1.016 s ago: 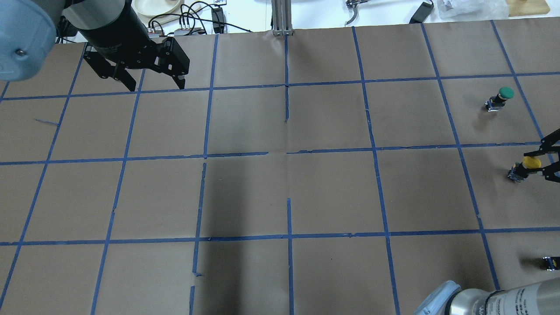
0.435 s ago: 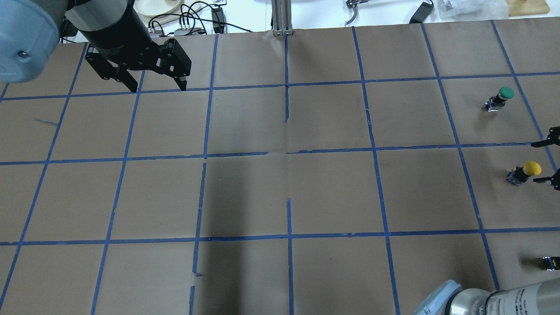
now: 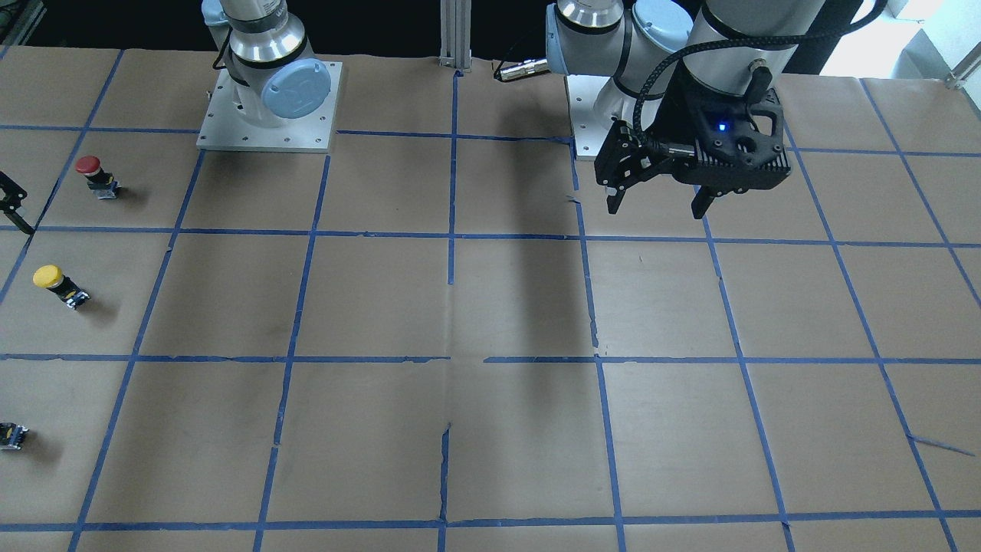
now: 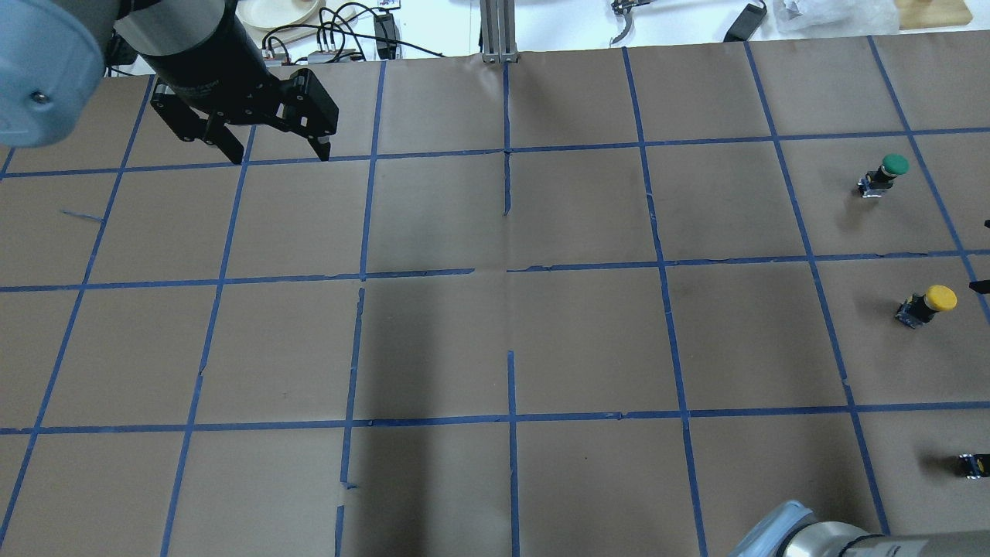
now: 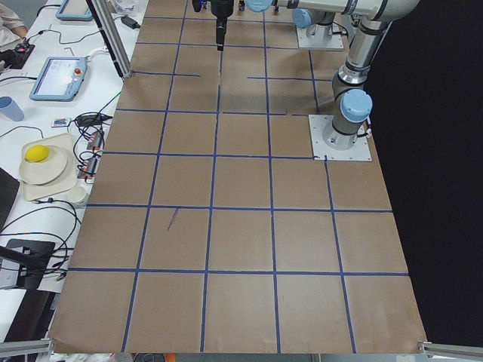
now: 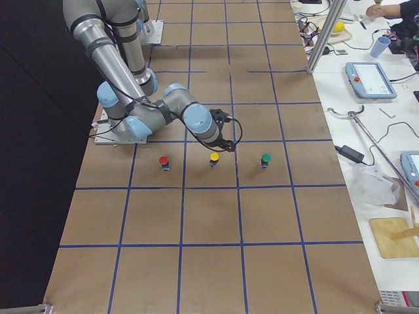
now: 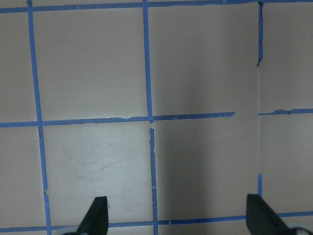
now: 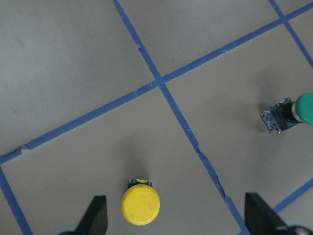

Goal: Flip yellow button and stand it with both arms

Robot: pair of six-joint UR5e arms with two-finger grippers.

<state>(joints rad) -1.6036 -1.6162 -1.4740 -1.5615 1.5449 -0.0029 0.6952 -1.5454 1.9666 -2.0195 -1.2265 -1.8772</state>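
The yellow button (image 4: 928, 304) stands upright on its block, cap up, at the table's right side. It also shows in the front view (image 3: 55, 282) and the right side view (image 6: 214, 159). In the right wrist view the yellow button (image 8: 140, 204) sits between and below the fingertips. My right gripper (image 8: 178, 223) is open and empty, raised above the button, not touching it. Only its fingertip (image 4: 979, 287) shows at the overhead view's right edge. My left gripper (image 4: 278, 155) is open and empty, hovering far off at the back left, also in the front view (image 3: 657, 208).
A green-capped button (image 4: 885, 174) stands behind the yellow one. A red-capped button (image 3: 96, 175) stands nearer the robot. Only its block (image 4: 973, 464) shows at the overhead view's right edge. Blue tape lines grid the brown paper. The arm base plates (image 3: 230, 138) sit at the robot's edge.
My right gripper has opened off the yellow button's cap and risen, nearly out of the overhead view. The button stays standing. The left gripper has barely moved.
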